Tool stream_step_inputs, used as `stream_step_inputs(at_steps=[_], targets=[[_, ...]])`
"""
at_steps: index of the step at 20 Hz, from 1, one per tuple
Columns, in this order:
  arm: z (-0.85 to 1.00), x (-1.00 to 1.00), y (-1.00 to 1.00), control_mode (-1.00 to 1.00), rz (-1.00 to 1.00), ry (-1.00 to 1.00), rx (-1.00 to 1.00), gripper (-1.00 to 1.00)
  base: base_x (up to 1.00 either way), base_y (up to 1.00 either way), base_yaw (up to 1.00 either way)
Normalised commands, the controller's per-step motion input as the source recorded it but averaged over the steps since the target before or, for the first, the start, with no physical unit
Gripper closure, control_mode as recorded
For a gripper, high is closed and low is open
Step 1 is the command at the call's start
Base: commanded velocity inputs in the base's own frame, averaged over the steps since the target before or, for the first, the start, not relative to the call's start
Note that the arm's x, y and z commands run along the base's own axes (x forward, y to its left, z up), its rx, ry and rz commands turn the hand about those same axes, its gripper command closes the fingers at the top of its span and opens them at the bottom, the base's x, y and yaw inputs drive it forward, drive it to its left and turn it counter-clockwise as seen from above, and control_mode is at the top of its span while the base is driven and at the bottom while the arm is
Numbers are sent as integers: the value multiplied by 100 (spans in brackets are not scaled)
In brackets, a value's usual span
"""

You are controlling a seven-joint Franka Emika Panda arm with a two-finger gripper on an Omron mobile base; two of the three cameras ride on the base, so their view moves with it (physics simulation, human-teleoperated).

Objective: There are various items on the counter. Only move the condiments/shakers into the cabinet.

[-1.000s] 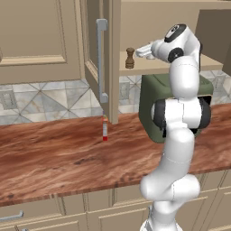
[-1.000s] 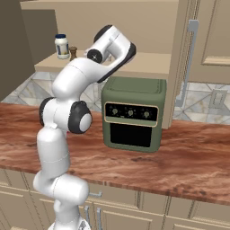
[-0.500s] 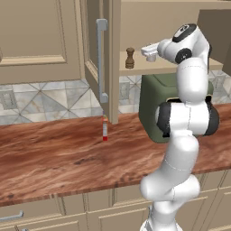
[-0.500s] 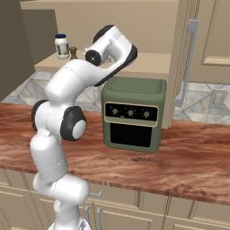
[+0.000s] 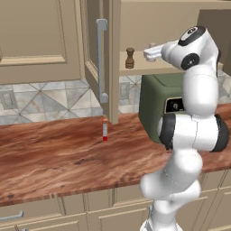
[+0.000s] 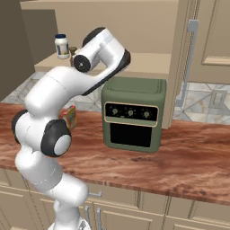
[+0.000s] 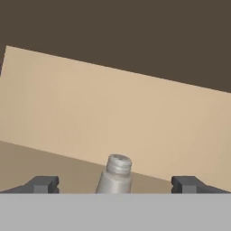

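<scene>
This is a home kitchen. A wood-grain countertop [image 5: 58,158] crosses the lower frame, with beige wall cabinets [image 5: 40,40] at the upper left, a tiled backsplash [image 5: 49,101] between them, drawers [image 6: 134,211] below, and a green oven [image 6: 134,112] at the center.

- The arm [image 5: 198,94] is showing glossy white, rounded shell segments, stacked like thick tubes.
- Dark grey to black bands are ringing its joints, with round black caps at the elbow and the wrist.
- Behind the tool [image 7: 115,184], the wrist is ending in a pale grey-white block.
- The tool's two small finger tips [image 7: 43,184] are looking dark grey and squared.
</scene>
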Motion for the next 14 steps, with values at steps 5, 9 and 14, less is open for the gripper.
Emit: stream_step_inputs(at_steps=[5,9,14], targets=[[66,-100,41,-100,0,20,4,-100,0,0,0],[26,-100,3,-100,0,27,0,-100,0,0,0],[5,-100,0,-100,0,34,0,-100,0,0,0]])
